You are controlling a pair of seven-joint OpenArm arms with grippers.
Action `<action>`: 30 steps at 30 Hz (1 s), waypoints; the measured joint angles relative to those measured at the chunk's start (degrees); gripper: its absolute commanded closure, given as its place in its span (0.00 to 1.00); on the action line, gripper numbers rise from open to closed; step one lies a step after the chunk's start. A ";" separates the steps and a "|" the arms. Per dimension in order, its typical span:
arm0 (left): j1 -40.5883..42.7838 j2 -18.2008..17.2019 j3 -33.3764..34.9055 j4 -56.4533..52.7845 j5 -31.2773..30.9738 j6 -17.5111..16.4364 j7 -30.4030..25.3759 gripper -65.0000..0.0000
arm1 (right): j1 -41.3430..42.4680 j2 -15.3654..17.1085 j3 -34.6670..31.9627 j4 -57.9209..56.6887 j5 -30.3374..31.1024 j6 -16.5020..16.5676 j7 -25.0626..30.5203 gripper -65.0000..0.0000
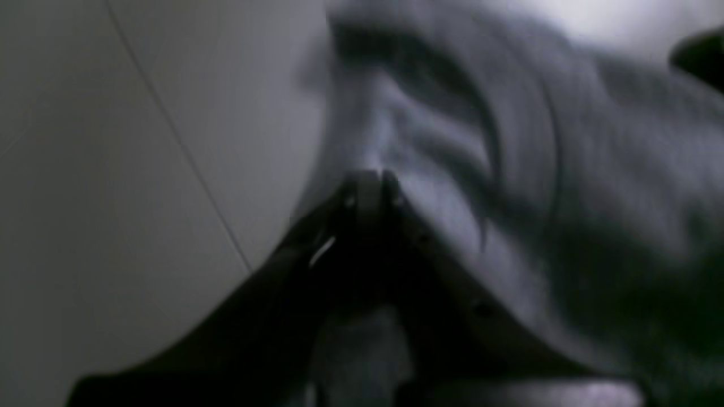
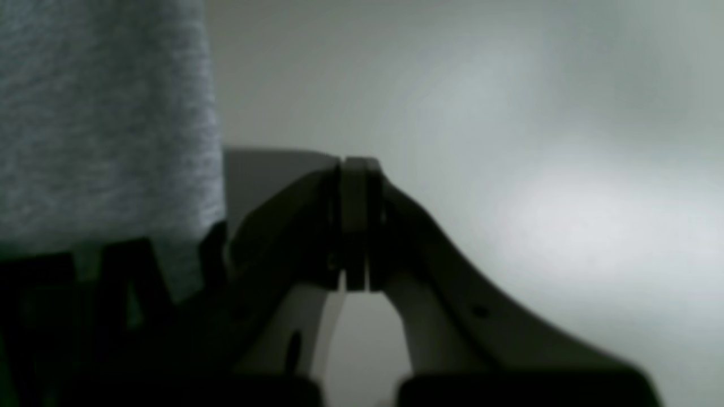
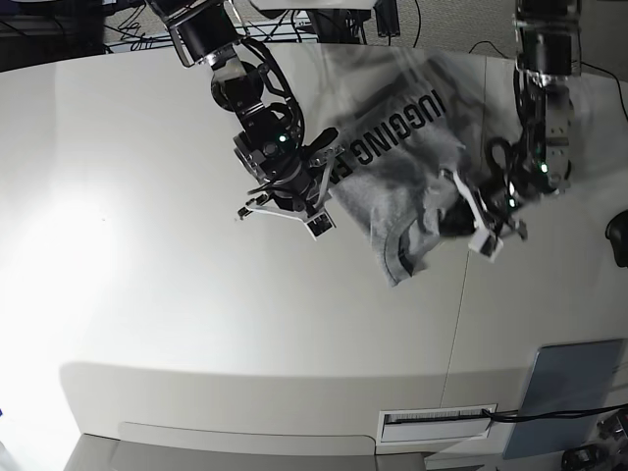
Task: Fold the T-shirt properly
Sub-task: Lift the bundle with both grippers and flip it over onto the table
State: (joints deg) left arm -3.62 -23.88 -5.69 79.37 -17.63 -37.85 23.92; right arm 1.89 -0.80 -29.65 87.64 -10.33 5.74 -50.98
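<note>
White table; grey-blue pad (near corner); cables behind.

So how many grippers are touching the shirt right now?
2. The left gripper is at the T-shirt's bunched right side; the right gripper is at its left edge by the lettering.

We see the grey T-shirt rumpled on the white surface, right tool at its nine o'clock edge, left tool at three o'clock, blue pad at five o'clock.
</note>
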 measured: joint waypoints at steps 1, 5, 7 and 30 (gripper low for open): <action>-1.05 -0.33 0.00 0.04 -0.37 0.00 -0.02 1.00 | -0.24 0.02 0.00 0.07 -0.13 0.00 0.02 1.00; -2.27 -3.48 -0.07 1.25 -2.82 0.04 0.92 1.00 | -0.85 0.68 0.00 0.50 -0.17 -0.42 0.37 1.00; -1.42 -5.60 -0.11 2.08 -6.21 0.04 4.90 1.00 | -1.66 1.29 0.00 1.51 -0.22 -0.83 -0.02 1.00; 13.57 -7.48 -0.09 2.03 -10.32 4.39 -1.53 1.00 | -9.66 3.50 0.02 8.55 1.27 -1.70 -0.42 1.00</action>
State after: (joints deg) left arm 9.96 -31.35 -5.78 81.41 -27.94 -33.45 22.39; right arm -7.77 2.70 -29.63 96.18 -9.06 4.03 -51.40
